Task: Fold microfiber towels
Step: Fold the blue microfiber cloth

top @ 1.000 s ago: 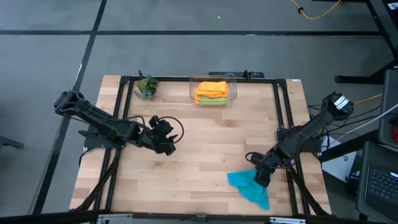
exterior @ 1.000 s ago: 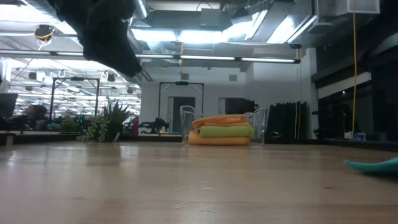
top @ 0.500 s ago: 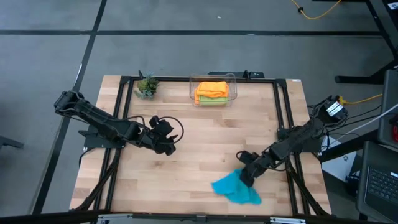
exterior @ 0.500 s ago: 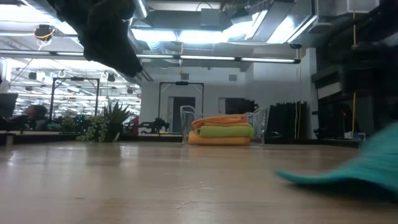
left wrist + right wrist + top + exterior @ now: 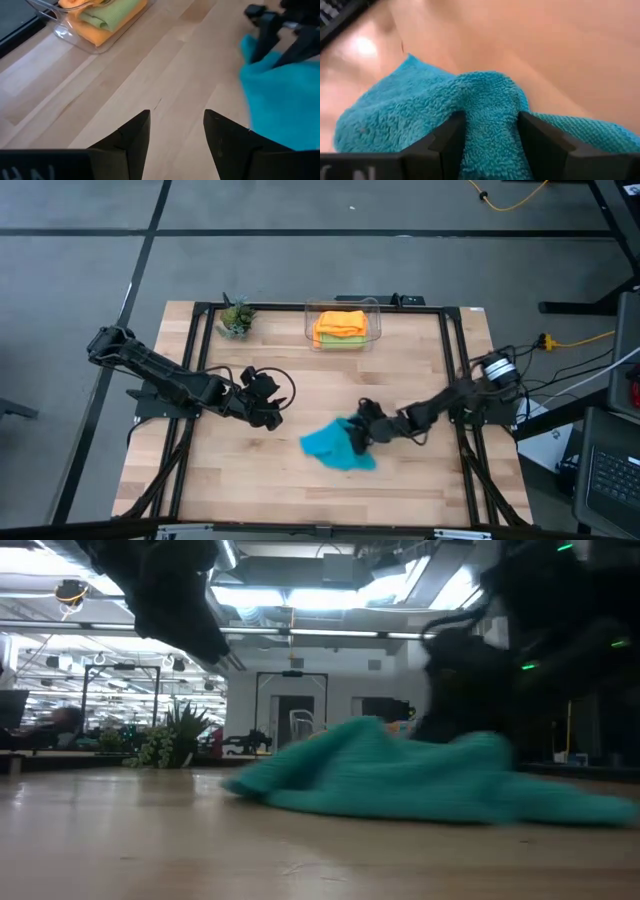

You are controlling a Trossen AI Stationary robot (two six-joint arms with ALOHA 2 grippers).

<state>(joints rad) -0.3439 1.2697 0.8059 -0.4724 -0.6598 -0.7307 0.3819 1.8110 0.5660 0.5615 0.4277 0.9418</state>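
The teal microfiber towel [image 5: 335,446] is held bunched at the middle of the table [image 5: 330,385], trailing on the wood in front of the right gripper [image 5: 360,436], which is reached well inward from the right edge. In the right wrist view a ridge of the teal pile [image 5: 490,115] is seen pinched between the two dark fingers [image 5: 445,140], so the jaws are closed on a thick fold of cloth rather than fully together. The left gripper [image 5: 268,402] hangs above the table just left of centre, near the towel but apart from it; its fingers [image 5: 135,135] stand parted with only bare wood between them, and nothing is held. At the back of the table, folded orange and lime green towels [image 5: 340,327] are stacked inside the clear plastic bin [image 5: 342,308], with the small potted plant [image 5: 235,317] to its left. The step in hand is judged to be the bringing of the last, unfolded towel to the working area. Before any fold can be made, the cloth would need to be set down and spread flat, probably with a second corner taken by the left gripper so that the crumpled heap can be drawn out square.
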